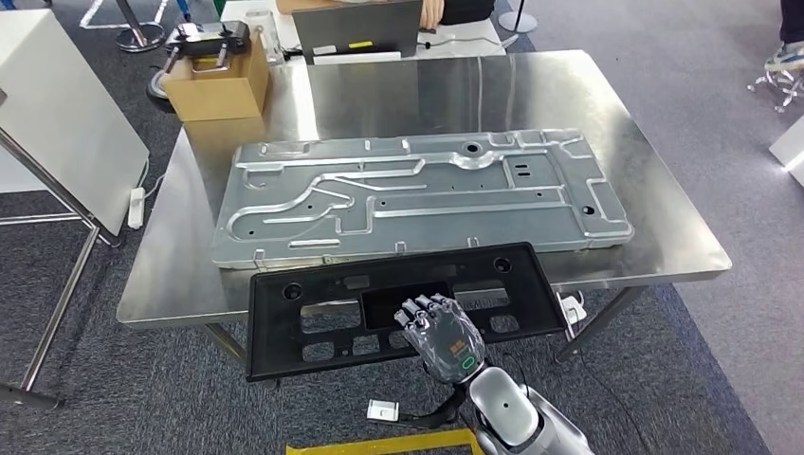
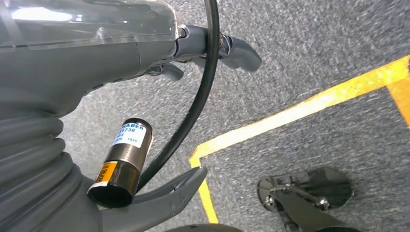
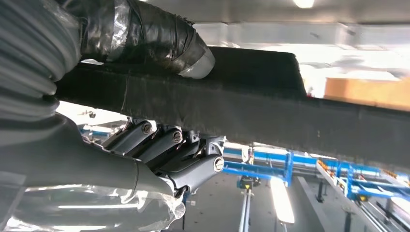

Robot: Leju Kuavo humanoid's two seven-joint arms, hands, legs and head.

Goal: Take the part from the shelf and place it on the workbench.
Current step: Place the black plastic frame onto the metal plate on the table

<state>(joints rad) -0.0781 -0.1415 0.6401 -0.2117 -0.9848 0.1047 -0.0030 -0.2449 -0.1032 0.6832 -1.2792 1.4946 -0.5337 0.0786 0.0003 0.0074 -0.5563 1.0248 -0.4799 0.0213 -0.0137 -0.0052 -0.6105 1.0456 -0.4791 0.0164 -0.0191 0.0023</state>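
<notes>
Your right hand (image 1: 441,332) grips the black plastic part (image 1: 398,305) by the middle of its near long edge — thumb on one face, fingers on the other — so the long panel stays level. The part hangs at the near edge of the steel counter (image 1: 654,209), just short of the grey metal plate (image 1: 417,194). Your left hand (image 2: 212,48) hangs over carpet, fingers loosely apart, holding nothing.

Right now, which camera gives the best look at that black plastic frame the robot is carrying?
The head view: it shows the whole black frame with its cutouts, held by the right hand at the near edge of the steel workbench. The right wrist view shows just its dark edge close up, under the thumb. The left wrist view looks at the floor.
</notes>
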